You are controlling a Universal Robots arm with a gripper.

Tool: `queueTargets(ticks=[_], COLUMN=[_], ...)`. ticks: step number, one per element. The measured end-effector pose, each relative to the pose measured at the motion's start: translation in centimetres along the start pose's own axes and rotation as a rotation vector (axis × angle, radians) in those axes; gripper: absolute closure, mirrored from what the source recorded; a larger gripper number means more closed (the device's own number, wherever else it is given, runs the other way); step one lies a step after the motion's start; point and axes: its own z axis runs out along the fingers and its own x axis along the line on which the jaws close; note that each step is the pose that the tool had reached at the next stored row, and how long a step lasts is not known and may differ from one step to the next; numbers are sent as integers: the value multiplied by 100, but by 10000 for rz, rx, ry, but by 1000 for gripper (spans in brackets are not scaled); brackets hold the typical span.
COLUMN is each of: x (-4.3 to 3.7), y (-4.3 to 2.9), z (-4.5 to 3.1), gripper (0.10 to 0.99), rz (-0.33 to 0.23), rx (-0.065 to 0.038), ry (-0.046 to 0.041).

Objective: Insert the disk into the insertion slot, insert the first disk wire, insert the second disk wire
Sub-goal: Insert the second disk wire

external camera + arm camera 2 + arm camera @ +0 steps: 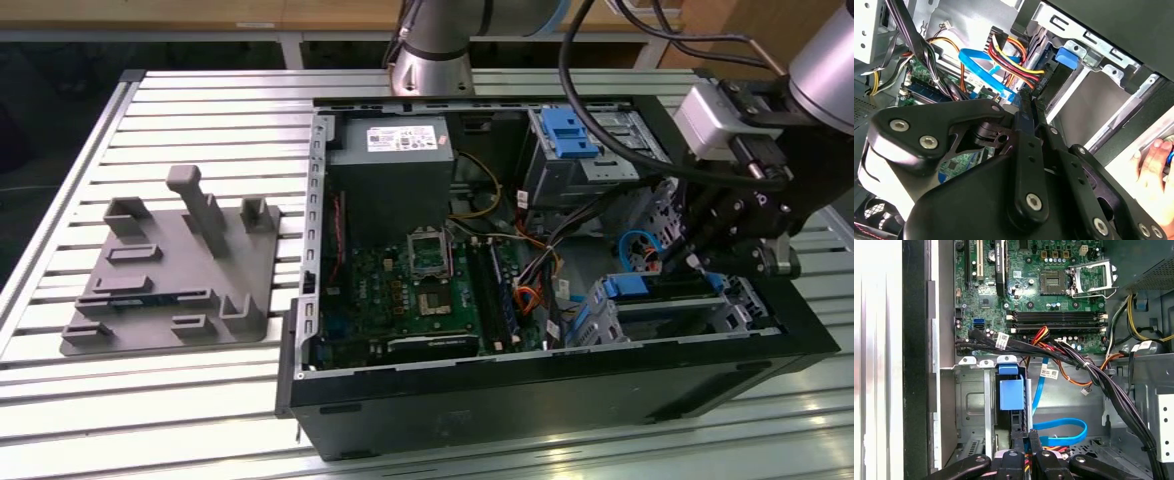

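Disk [663, 295], blue-framed, sits in its slot [727, 312] in the open computer case on the desk. Gripper [1026, 436] jaws are pinched shut at the disk's rear connectors, seemingly on a wire plug. Wires look limp and light; grip the stiff plug.

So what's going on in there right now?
The arm's gripper is down inside the open computer case, at the drive cage on the exterior view's right. The blue-railed disk already sits in that cage. The gripper's tip is by the red, yellow and black wires, near a blue cable. A person's hand shows nearby.
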Motion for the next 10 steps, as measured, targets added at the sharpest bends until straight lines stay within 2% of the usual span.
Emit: queueTargets(ticks=[10], x=[5], y=[-9], z=[11], gripper=[929], rz=[0], rx=[-1], ry=[-1])
